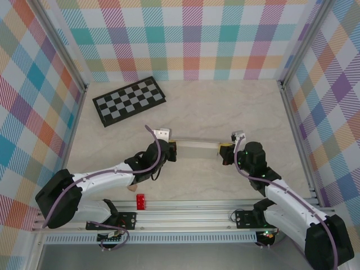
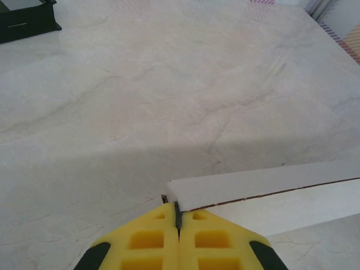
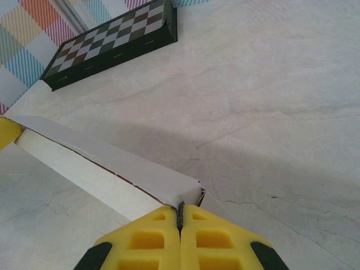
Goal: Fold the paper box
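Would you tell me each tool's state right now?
Left tool: closed, pinching the paper box.
Right tool: closed, pinching the paper box's other end.

paper box [image 3: 112, 160] matt white card; table [image 2: 169, 84] smooth, marbled

Top view overhead, far; wrist views low, close; sharing paper box [image 1: 196, 148]

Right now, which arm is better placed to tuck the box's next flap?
Right, probably: the right fingers pinch the paper box beside a loose corner tab, while the left fingers steady the far end.
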